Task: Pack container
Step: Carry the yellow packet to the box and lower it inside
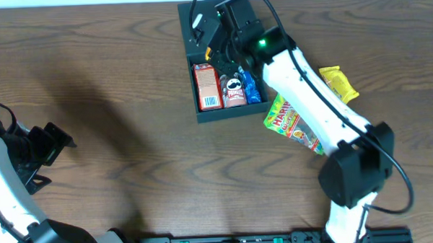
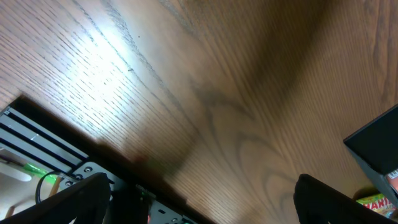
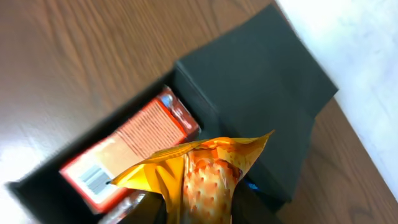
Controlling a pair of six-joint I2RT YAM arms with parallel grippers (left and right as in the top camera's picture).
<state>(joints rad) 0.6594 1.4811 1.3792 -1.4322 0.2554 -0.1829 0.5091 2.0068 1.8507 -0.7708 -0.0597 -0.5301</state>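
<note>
Right tool pinching orange packet above container; left tool spread

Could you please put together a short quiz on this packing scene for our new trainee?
1. True or false: the left gripper is open and holds nothing.
2. What does the right gripper hold above the box?
A. a can
B. an orange snack packet
C. a blue packet
3. How many snacks lie on the table outside the box?

Key
1. True.
2. B.
3. Two: the candy bag and the yellow packet.
</note>
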